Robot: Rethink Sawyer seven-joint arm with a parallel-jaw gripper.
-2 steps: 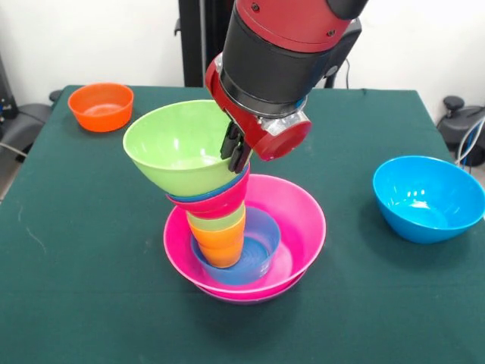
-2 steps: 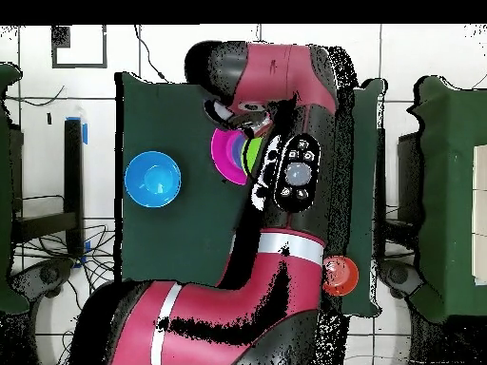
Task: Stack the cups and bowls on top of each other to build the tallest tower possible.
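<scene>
At the tower's (image 1: 227,227) top, the gripper (image 1: 236,152) pinches the light, slippery lime bowl's (image 1: 178,148) three-o'clock rim, best held there.

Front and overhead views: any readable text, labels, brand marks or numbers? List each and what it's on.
None readable in either view.
Red and black robot arm: no legible logo or label.
Black oval button pad on the arm: buttons show, any markings too small to read.
Glossy plastic lime green bowl, pink bowl, sky-blue bowl, small orange bowl: plain, no print.
</scene>
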